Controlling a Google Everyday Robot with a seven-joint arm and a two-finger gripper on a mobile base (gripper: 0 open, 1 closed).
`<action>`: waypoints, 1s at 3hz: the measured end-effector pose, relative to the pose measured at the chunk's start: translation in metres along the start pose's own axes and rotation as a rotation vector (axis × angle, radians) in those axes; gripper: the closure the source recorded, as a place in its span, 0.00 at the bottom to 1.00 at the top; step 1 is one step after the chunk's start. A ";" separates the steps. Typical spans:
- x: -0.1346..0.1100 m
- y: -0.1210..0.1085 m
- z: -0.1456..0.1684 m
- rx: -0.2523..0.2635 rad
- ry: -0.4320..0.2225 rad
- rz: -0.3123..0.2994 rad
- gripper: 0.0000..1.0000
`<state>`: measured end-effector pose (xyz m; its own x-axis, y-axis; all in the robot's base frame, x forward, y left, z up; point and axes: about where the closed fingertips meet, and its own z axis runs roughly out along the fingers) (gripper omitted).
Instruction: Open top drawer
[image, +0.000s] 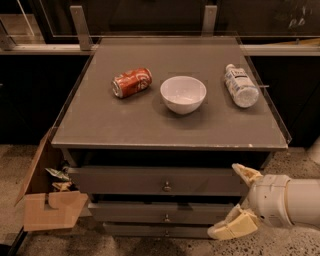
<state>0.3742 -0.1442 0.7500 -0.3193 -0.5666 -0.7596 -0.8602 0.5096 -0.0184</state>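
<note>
The top drawer (150, 181) is the widest grey front just under the cabinet top, with a small round metal knob (167, 187) at its centre. Its front stands slightly forward of the cabinet body. Two slimmer grey drawer fronts (160, 212) with like knobs sit below it. My gripper (235, 200) is at the lower right, in front of the drawers' right end, to the right of the knob and apart from it. Its two cream fingers (246, 173) are spread open, one above the other, with nothing between them.
On the cabinet top (100, 125) lie a red soda can (132, 82) on its side, a white bowl (183, 94) and a clear water bottle (240, 86) on its side. A torn cardboard box (47, 200) stands on the floor at the cabinet's left.
</note>
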 end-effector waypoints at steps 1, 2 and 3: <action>0.000 0.000 0.003 -0.004 0.000 0.000 0.17; 0.000 0.000 0.003 -0.004 0.000 0.000 0.42; 0.000 0.000 0.003 -0.004 0.000 0.000 0.64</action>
<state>0.3756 -0.1427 0.7479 -0.3190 -0.5667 -0.7596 -0.8620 0.5066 -0.0160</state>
